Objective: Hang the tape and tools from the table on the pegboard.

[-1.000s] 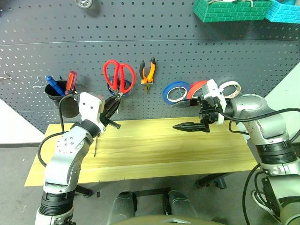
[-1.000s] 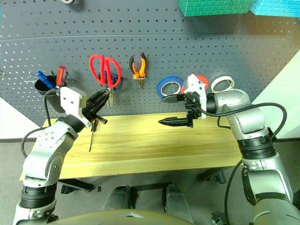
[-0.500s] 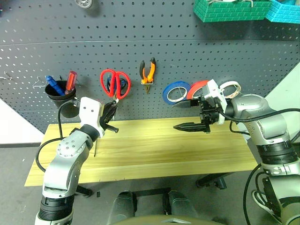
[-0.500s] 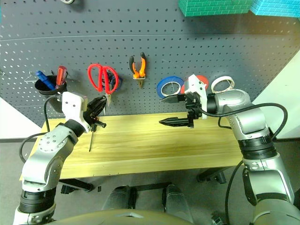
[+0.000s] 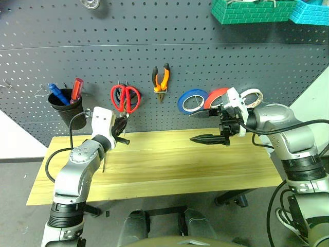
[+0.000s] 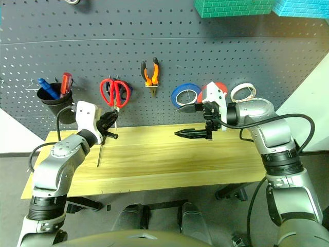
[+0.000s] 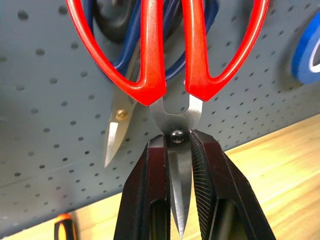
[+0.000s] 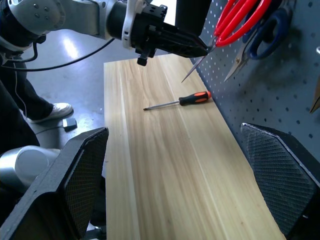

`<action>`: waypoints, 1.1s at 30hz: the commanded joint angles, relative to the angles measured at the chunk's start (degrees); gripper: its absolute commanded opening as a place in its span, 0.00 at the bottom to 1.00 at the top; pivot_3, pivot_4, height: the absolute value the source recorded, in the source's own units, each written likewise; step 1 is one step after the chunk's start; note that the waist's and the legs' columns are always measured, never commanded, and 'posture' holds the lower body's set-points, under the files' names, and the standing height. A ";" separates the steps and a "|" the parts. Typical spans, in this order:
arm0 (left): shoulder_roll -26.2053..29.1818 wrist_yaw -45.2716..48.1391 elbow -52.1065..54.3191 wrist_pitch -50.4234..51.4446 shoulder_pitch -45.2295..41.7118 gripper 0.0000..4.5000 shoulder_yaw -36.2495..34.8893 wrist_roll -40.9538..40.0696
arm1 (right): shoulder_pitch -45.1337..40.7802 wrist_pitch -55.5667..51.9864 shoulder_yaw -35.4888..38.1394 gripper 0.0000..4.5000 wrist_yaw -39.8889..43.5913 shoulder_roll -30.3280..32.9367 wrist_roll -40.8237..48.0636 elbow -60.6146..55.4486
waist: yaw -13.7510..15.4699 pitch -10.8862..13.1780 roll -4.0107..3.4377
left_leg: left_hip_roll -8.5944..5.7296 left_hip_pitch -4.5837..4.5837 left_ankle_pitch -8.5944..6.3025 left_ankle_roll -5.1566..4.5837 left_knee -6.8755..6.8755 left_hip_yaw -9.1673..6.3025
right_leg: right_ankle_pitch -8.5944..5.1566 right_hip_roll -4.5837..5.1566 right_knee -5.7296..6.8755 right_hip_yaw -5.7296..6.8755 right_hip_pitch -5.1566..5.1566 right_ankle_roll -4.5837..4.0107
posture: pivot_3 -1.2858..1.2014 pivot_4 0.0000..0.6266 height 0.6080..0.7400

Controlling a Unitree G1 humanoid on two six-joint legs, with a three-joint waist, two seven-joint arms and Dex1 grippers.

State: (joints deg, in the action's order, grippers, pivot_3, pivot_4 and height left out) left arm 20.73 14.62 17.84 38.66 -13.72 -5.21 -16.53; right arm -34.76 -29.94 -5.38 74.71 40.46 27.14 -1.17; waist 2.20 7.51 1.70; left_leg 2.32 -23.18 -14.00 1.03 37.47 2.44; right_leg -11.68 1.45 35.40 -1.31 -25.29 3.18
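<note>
Left tool clamps the red-handled scissors against the pegboard, steel blades down, loops up; right tool gapes

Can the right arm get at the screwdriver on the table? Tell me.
Probably yes: its tool is open and empty, the tabletop between is bare, though the screwdriver lies far across, by the left tool.
</note>
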 commanded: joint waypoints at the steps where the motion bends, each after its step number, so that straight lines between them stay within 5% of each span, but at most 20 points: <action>1: 0.02 0.53 -1.10 -0.91 -2.34 0.06 0.36 0.58 | -0.43 0.64 0.88 1.00 -0.33 0.53 0.14 -2.20 | 0.01 0.00 0.00 | -0.01 0.00 0.00 0.00 0.01 0.00 | 0.00 0.01 0.00 0.00 0.00 0.00 | 0.55 0.16 1.00; 6: 0.50 1.25 -5.17 -3.17 -3.34 0.06 0.39 1.93 | -0.59 0.50 1.15 1.00 -0.83 0.34 0.43 -2.36 | -0.01 0.00 0.00 | -0.01 0.00 0.00 0.00 0.00 0.00 | 0.00 0.01 0.00 0.00 0.00 0.00 | 0.55 0.15 1.00; 19: 0.43 3.56 -8.10 -15.38 -2.81 0.99 1.25 5.69 | -2.56 -2.28 2.30 1.00 -2.95 -0.95 2.46 -0.84 | 0.05 0.00 0.00 | -0.01 -0.01 0.00 0.00 0.00 0.00 | 0.01 0.03 0.00 0.00 0.00 0.00 | 0.55 0.14 1.00; 33: 1.02 5.00 -1.76 -22.76 3.61 0.99 0.79 7.12 | -4.09 -2.20 4.50 1.00 -5.16 -3.11 4.76 -0.27 | 0.14 0.00 0.00 | -0.01 -0.02 0.00 0.00 0.00 0.01 | 0.01 0.05 0.00 0.00 0.00 0.00 | 0.56 0.13 1.00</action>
State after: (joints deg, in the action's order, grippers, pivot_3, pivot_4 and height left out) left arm 20.99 19.61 12.61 18.30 -10.70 -3.55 -10.40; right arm -37.24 -32.40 -2.99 69.79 37.30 30.68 -0.72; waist 2.34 7.51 1.70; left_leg 2.31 -23.21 -14.00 1.03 37.48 2.45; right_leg -11.68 1.51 35.40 -1.32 -25.28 3.19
